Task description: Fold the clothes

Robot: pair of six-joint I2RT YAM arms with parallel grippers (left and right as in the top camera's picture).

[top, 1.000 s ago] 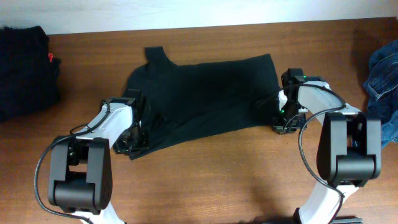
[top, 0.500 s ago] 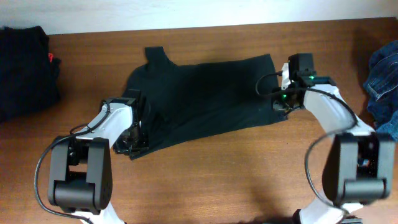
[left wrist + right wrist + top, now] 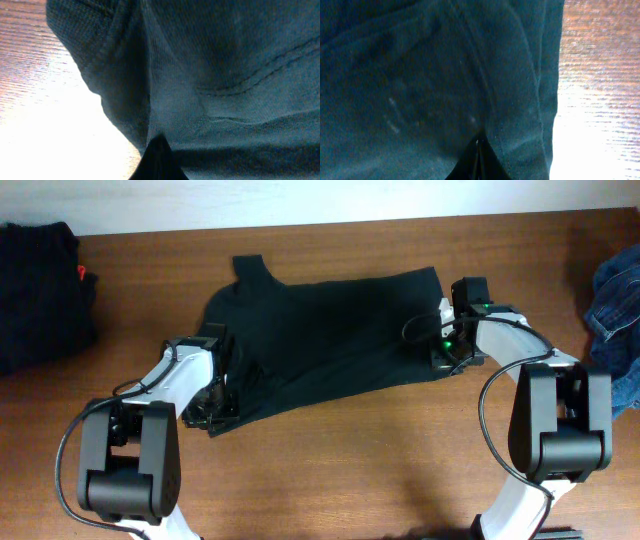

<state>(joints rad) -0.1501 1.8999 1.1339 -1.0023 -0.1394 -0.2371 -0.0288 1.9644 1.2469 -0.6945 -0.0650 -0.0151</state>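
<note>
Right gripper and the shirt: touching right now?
Touching. The right wrist view shows the shirt lying under the shut right gripper, with no gap between the cloth and the fingertips.

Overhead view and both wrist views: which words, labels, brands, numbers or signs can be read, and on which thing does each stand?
None can be read.
Black T-shirt: plain, no print in any view.
Dark clothes pile, far left: small red mark, too small to read.
Blue denim garment, far right: no text visible.
</note>
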